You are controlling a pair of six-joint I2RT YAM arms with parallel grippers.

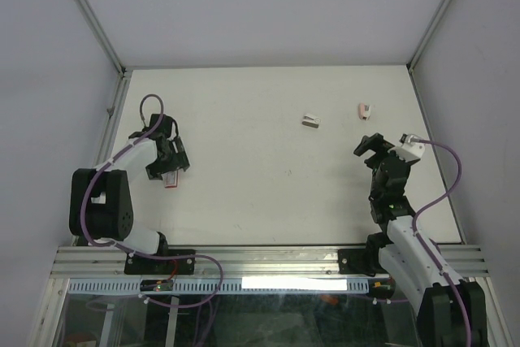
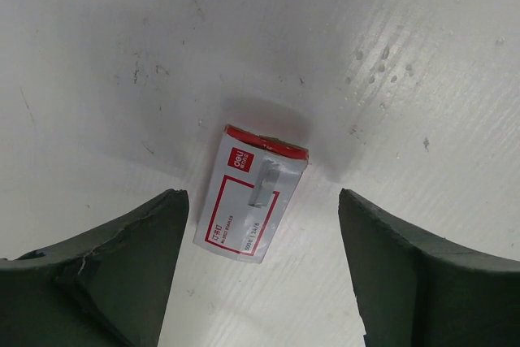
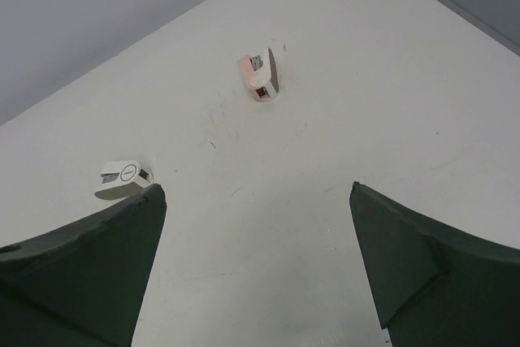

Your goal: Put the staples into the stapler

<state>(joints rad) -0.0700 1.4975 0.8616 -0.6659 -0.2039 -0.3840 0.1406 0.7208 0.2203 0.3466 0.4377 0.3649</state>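
White table point(image 1: 244, 136), red-and-white box point(image 2: 250, 193), contents unseen, between jaws of released left pincer point(image 2: 262, 209); right pincer point(image 3: 256, 193) released

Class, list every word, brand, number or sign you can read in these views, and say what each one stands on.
"deli": white letters in a red square on the red-and-white box.
Small print under that logo and along the box's red frame: too blurred to read.
Round mark on the white stapler: no letters legible.
No other text shows in any view.
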